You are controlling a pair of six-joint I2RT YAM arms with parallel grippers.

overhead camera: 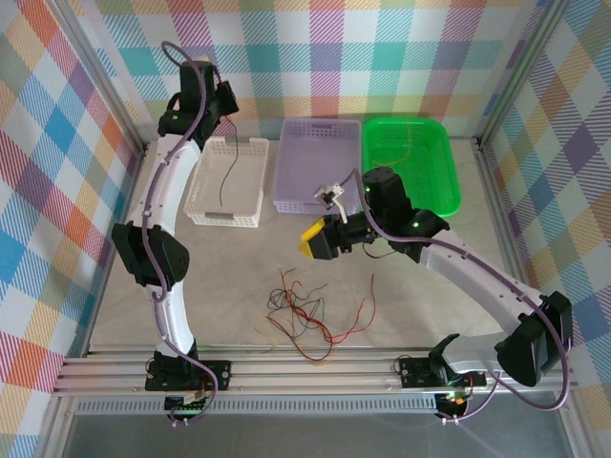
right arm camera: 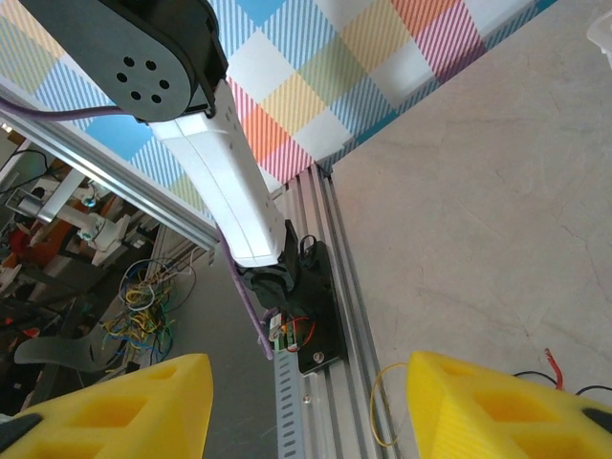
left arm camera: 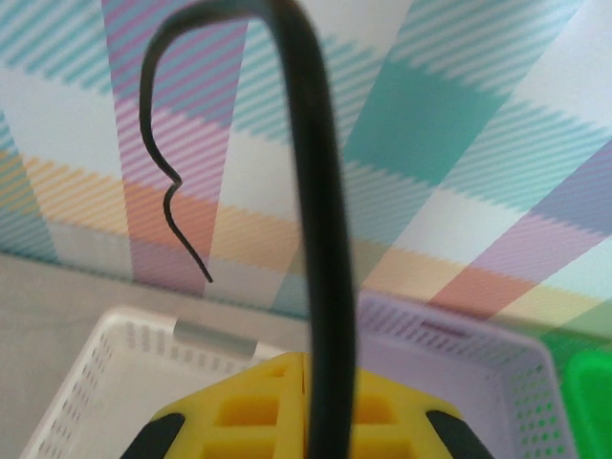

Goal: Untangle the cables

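Beige marbled tabletop [overhead camera: 430,305]. Three plastic baskets: one white mesh basket [overhead camera: 205,191], one lavender mesh basket [overhead camera: 305,153], one green basket [overhead camera: 434,176].

One tangle of thin red, black and yellow cables [overhead camera: 305,320] lies on the tabletop, front-centre.

One thin black cable [left arm camera: 325,239] is pinched in the left jaws and dangles over the white mesh basket.

Right jaws spread, empty.

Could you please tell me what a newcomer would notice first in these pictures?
Probably the left gripper pinching a single black cable, held above the white basket at the back left. Next, the tangle of red, yellow and black cables on the table's near middle, with the right gripper hovering open beyond it, in front of the purple basket.
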